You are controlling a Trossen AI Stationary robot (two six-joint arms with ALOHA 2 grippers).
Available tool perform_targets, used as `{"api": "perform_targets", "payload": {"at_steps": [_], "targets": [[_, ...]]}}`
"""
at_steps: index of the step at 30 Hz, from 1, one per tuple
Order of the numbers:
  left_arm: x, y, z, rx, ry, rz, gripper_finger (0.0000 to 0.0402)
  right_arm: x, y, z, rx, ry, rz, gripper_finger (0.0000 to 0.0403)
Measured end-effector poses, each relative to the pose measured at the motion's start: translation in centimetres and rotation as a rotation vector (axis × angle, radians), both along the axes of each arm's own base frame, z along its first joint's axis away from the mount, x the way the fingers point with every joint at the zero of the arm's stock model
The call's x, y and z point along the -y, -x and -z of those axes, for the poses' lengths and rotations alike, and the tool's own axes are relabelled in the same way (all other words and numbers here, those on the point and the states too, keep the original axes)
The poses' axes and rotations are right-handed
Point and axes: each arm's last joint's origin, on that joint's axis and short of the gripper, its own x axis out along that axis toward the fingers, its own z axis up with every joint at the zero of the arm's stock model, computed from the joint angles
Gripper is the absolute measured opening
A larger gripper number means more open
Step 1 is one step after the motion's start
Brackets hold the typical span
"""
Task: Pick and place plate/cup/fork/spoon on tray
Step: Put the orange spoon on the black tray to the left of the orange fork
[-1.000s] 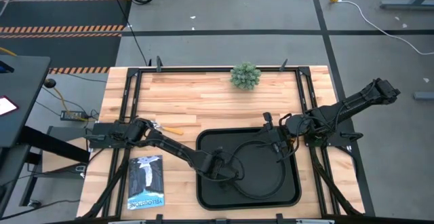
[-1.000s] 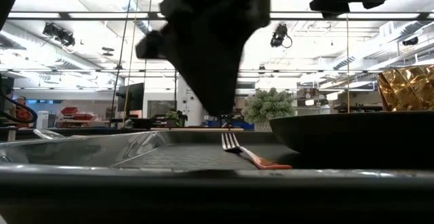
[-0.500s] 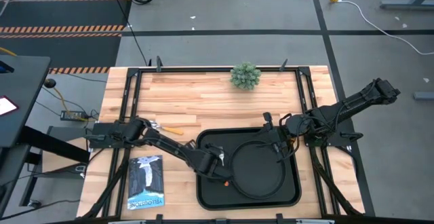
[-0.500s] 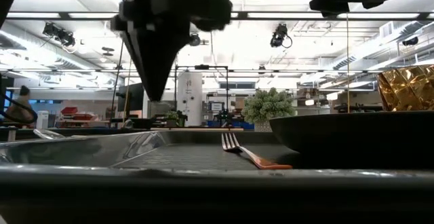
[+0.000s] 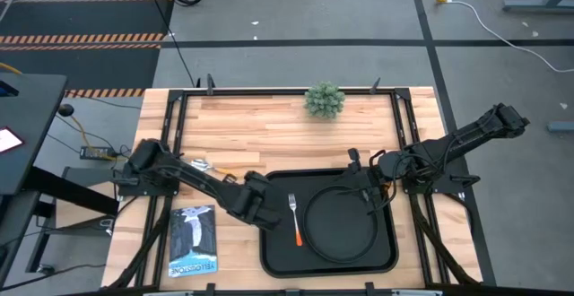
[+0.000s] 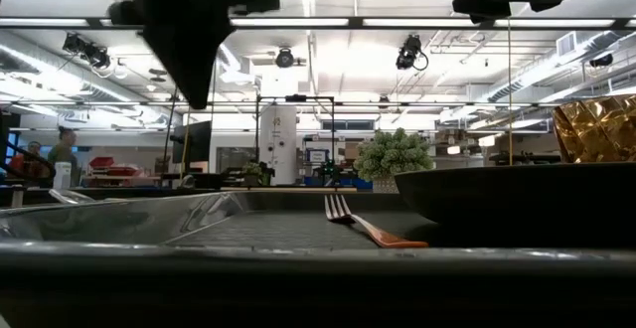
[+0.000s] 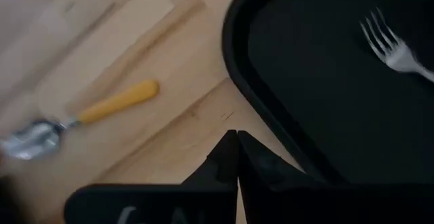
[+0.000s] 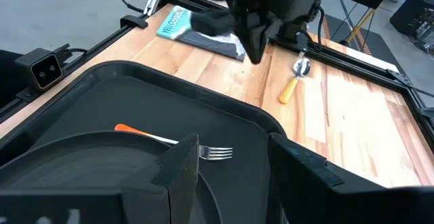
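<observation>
The spoon (image 5: 211,168) is lying on the bare wood well left of the tray (image 5: 278,260), bowl toward the left arm's base, and it looks like the next piece to fetch. The left gripper (image 5: 254,202) is hovering over the tray's left rim with its fingers pressed together and holding nothing, so the fork step appears finished and the arm seems to be heading off toward the spoon; that move is calling for the fingers to spread, line up across the orange handle and come down on it. The fork (image 5: 293,217) is lying flat inside the tray, just left of the plate (image 5: 339,227), tines pointing away from the front edge. The cup (image 6: 596,127) is showing at the far right in the low view, beyond the plate's rim. The right gripper (image 5: 366,191) is waiting over the tray's right back part, fingers spread. Compared with a second ago, the left gripper is no longer over the fork's spot but has pulled back to the tray's left edge, while the right arm is sitting unchanged.
</observation>
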Motion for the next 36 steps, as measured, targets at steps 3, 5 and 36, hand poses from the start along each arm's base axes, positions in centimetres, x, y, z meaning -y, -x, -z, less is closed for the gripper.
{"api": "perform_targets", "payload": {"at_steps": [3, 5, 36], "targets": [[-0.8, 1.6, 0.9, 0.06, -0.016, -0.164, 0.001, 0.0, 0.0, 0.0, 0.001, 0.0, 0.0, 0.0183], [-1.3, 2.8, 1.5, 0.095, -0.026, -0.31, 0.0019, 0.0, 0.0, 0.0, 0.001, 0.0, 0.0, 0.0183], [-9.1, 7.5, 9.1, 0.115, -0.039, -1.102, 0.0169, -0.4, -0.1, -0.5, 0.033, -0.073, -0.095, 0.0183]]}}
